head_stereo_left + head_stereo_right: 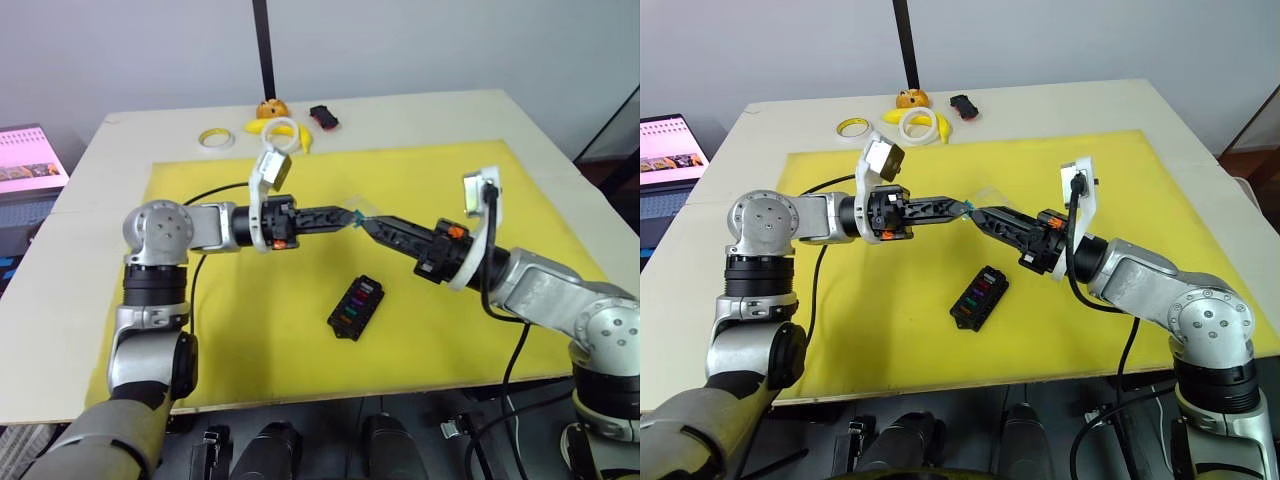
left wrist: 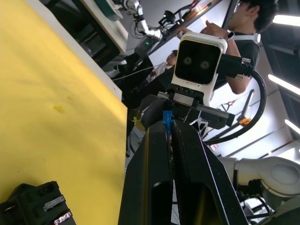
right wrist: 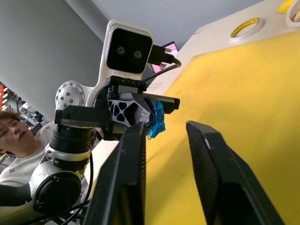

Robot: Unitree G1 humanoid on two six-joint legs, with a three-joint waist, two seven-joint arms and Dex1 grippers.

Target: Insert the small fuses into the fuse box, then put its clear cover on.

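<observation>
Above the yellow mat [image 1: 420, 330], both arms meet tip to tip at the mat's centre. The left gripper [image 1: 352, 214] has its jaws clamped together on a small blue fuse [image 3: 157, 120], which pokes out past the fingertips. The right gripper [image 1: 372, 224] faces it with jaws apart, the fuse sitting just off one fingertip [image 3: 137, 136]; whether they touch cannot be told. A faint clear sheet, possibly the clear cover [image 1: 358, 207], glints at the meeting point, too thin to place exactly.

The fuse box [image 1: 356, 307] lies flat on the mat at 6 o'clock of the grippers, well below them, with several coloured fuses already seated in its slots. Nothing lies between the grippers and the box.

At 12 o'clock, on the bare bench [image 1: 80, 300] beyond the mat, sit a yellow tape ring [image 1: 216, 138], a white tape ring [image 1: 281, 128], an orange toy [image 1: 270, 108] and a small black-and-red gadget [image 1: 323, 116]. A black pole [image 1: 264, 45] rises behind them. A laptop screen [image 1: 30, 158] glows at 9 o'clock. A person [image 2: 243, 28] appears behind the right arm in the left wrist view.
</observation>
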